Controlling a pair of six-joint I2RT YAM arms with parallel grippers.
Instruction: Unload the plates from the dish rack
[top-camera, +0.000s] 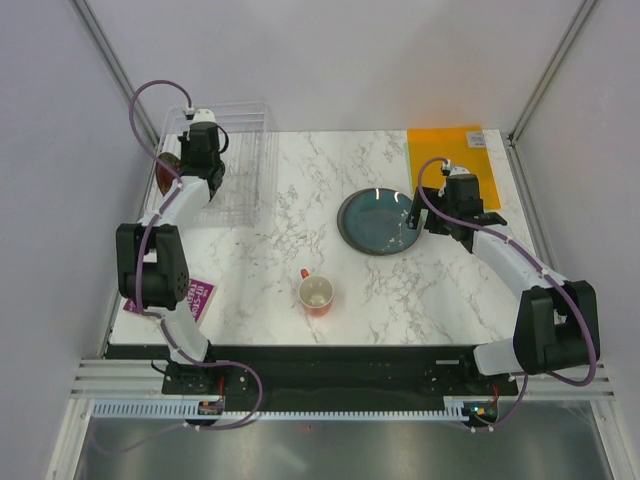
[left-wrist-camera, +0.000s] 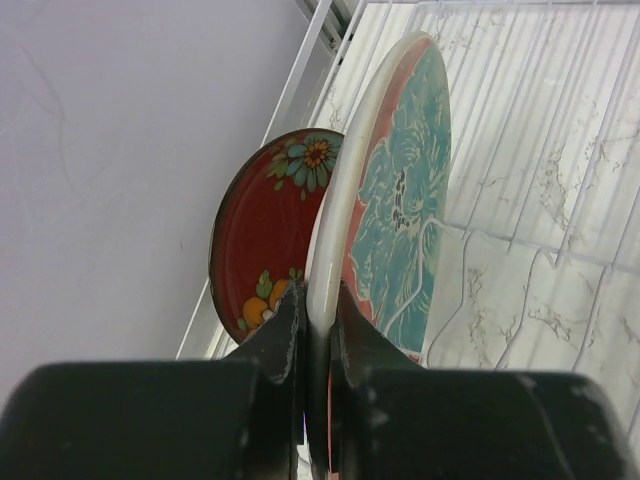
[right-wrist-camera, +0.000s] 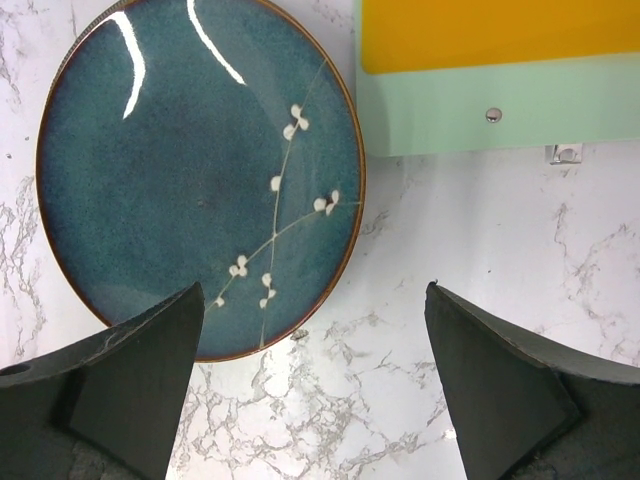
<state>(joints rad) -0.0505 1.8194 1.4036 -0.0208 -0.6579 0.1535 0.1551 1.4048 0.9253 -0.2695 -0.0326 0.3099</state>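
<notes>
Progress: 2 plates out, judging by the layout. Dark teal plate (top-camera: 378, 221) flat on the tabletop (top-camera: 300, 200), right of centre, nearer the far edge than the near one.

Left to do: 2. Red plate with the teal flower (left-wrist-camera: 400, 200) and red plate with orange and teal blossoms (left-wrist-camera: 265, 230) upright on edge, side by side, in the dish rack (top-camera: 240, 160) at the tabletop's far-left corner. 4th plate under the dark teal plate, its rim showing.

Left gripper (left-wrist-camera: 318, 310): inside the rack, clamped on the near rim of the teal-flower plate, 1 finger on each face. Blossom plate just behind, ungripped.

Right gripper (right-wrist-camera: 313, 295): fingers wide apart, holding nothing, hovering over the right rim of the dark teal plate, most of the plate off to 1 side.

Step in hand, by judgement: lifting plate 3 clear of the wires.
</notes>
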